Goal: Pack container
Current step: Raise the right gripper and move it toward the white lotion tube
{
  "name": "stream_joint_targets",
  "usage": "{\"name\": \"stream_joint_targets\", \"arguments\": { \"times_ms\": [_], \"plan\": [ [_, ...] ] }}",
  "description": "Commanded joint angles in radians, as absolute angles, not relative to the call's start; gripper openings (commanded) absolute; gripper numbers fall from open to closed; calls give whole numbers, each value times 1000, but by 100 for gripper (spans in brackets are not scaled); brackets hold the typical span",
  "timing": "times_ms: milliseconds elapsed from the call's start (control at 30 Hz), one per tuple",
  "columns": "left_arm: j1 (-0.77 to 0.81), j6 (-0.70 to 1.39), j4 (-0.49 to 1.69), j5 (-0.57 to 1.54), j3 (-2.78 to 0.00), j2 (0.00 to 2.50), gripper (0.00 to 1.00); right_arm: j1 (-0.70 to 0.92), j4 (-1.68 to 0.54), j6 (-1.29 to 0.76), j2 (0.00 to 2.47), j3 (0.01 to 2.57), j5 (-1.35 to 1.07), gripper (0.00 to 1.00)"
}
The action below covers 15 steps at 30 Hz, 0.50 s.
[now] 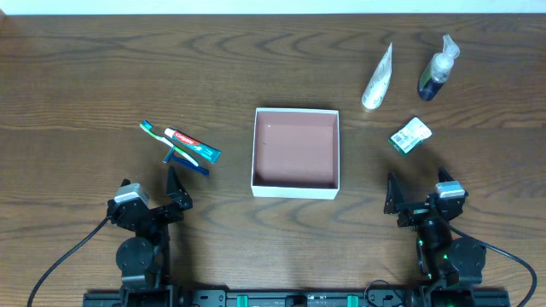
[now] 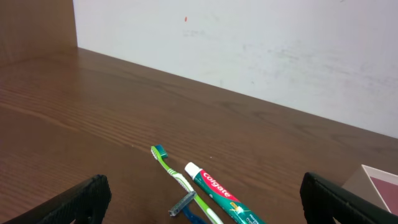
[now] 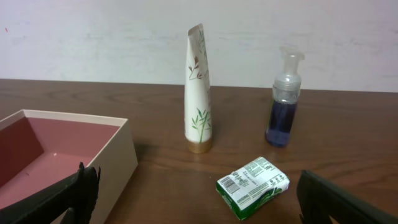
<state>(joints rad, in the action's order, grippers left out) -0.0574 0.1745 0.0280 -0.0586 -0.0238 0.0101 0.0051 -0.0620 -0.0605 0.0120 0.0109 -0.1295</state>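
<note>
The container (image 1: 294, 149), a shallow white-walled square box with a pink-brown inside, sits empty at the table's centre. Left of it lie a green toothbrush (image 1: 162, 138), a toothpaste tube (image 1: 192, 145) and a blue razor (image 1: 183, 159). My left gripper (image 1: 151, 189) stands open just in front of these, holding nothing. To the right are a white tube (image 1: 377, 78), a pump bottle of blue liquid (image 1: 437, 70) and a green-white soap packet (image 1: 410, 136). My right gripper (image 1: 418, 192) is open and empty, short of the packet (image 3: 253, 185).
In the left wrist view the toothbrush (image 2: 177, 177), toothpaste (image 2: 221, 196) and razor (image 2: 183, 204) lie between the spread fingers, with the container's corner (image 2: 376, 180) at right. The right wrist view shows the container wall (image 3: 118, 155) at left, the white tube (image 3: 198, 93) and bottle (image 3: 283, 106) upright behind.
</note>
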Motion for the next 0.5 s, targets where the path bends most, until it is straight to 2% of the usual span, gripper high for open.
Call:
{"name": "stream_joint_targets", "arguments": {
  "times_ms": [0, 467],
  "plan": [
    [-62, 154, 67, -67, -4, 6, 98, 20, -63, -74, 7, 6, -116, 99],
    [-62, 154, 67, -67, -4, 6, 98, 20, -46, -96, 7, 6, -109, 99]
  ]
}}
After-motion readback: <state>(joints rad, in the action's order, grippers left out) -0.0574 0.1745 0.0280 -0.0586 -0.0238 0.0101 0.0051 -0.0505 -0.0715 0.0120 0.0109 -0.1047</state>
